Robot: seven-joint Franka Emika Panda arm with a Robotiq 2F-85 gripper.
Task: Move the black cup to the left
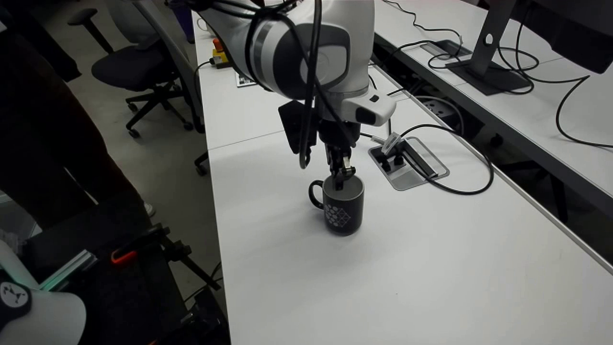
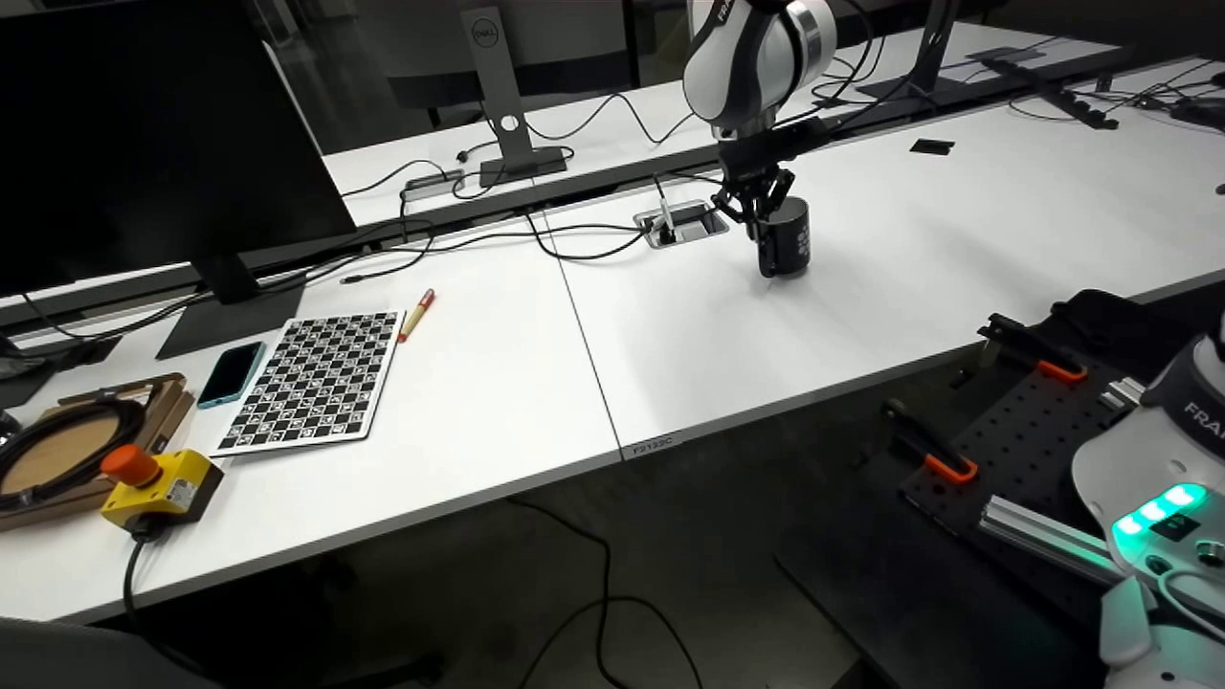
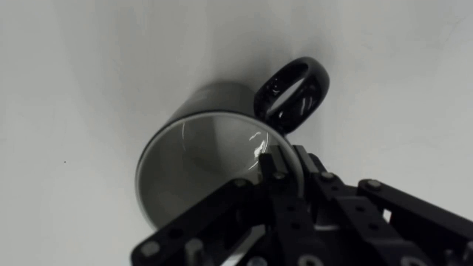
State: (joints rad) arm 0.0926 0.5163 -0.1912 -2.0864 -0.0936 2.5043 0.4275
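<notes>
The black cup (image 1: 343, 215) stands upright on the white table, with its loop handle to one side and a pale pattern on its wall. It also shows in an exterior view (image 2: 790, 239) and, from above with its pale inside, in the wrist view (image 3: 207, 147). My gripper (image 3: 293, 159) is shut on the cup's wall near the handle, one finger inside the rim and one outside. In both exterior views the gripper (image 1: 340, 182) (image 2: 756, 215) reaches down at the rim. The cup's base touches the table.
A metal cable box (image 1: 409, 163) with plugs and a looping black cable (image 1: 471, 191) lies close to the cup. A checkered board (image 2: 316, 383), phone (image 2: 231, 374), marker (image 2: 416, 316) and yellow stop button (image 2: 163, 486) lie farther along the table. Monitors stand behind.
</notes>
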